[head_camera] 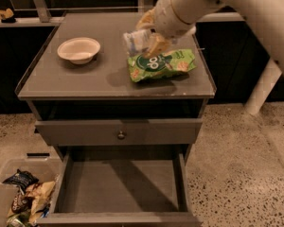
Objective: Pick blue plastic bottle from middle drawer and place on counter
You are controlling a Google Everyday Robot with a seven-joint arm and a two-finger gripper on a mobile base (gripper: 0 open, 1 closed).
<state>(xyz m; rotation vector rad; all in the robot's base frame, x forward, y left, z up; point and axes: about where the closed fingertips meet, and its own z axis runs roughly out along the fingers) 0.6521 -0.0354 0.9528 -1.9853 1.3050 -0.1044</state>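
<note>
— Grey counter, what lies on it?
— One white bowl and one green snack bag. Just over the bag, the gripper clasps the blue plastic bottle, tilted. Below, the middle drawer is open.

Reads as an office snack corner or robot test bay, not a home kitchen. Evidence:
- speckled stone-type floor
- freestanding grey cabinet: plain counter, knobbed drawer front, open drawer below it
- white bowl and green snack bag on the counter
- clear bin on the floor at left, holding mixed snack packs
- dark glazing and a ledge behind, white post at right

The gripper sits over the counter's right half, just above the bag, clamped on the bottle.
</note>
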